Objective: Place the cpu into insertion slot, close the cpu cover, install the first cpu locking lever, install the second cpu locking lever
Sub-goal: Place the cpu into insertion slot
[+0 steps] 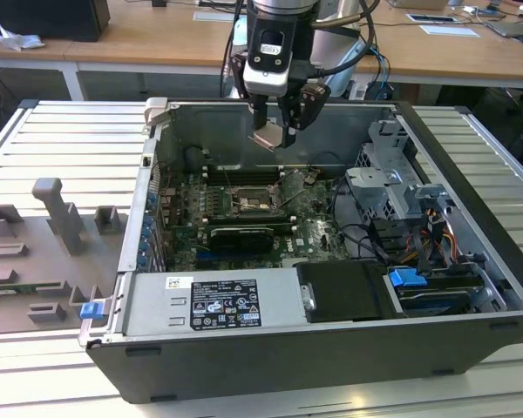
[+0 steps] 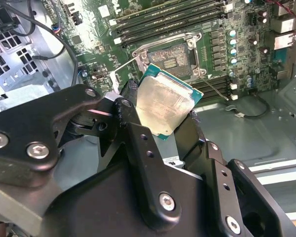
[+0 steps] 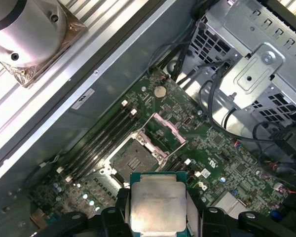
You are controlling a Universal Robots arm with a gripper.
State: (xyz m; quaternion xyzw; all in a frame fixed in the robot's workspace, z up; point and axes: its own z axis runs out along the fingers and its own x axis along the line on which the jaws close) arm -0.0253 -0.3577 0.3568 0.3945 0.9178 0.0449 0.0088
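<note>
My gripper [image 1: 274, 131] hangs above the open computer case, shut on the cpu [image 1: 268, 139], a small silver-beige square chip with a green edge. In both wrist views the black fingers [image 2: 129, 101] clamp two opposite edges of the cpu [image 2: 164, 104] [image 3: 158, 202]. The insertion slot [image 1: 248, 202] [image 3: 133, 157] [image 2: 173, 55] lies bare on the green board, below the chip and well apart from it. The cpu cover [image 3: 166, 129] [image 1: 294, 185] stands tilted up beside the slot. Thin wire levers [image 2: 208, 79] stick out at the slot's sides.
Long black memory slots [image 1: 244, 172] run just behind the socket and a black graphics card [image 1: 242, 235] lies in front of it. A drive cage [image 1: 392, 187] with cables fills the exterior view's right. The power supply [image 1: 213, 300] lines the near wall. A grey fixture [image 1: 59, 218] sits outside the case.
</note>
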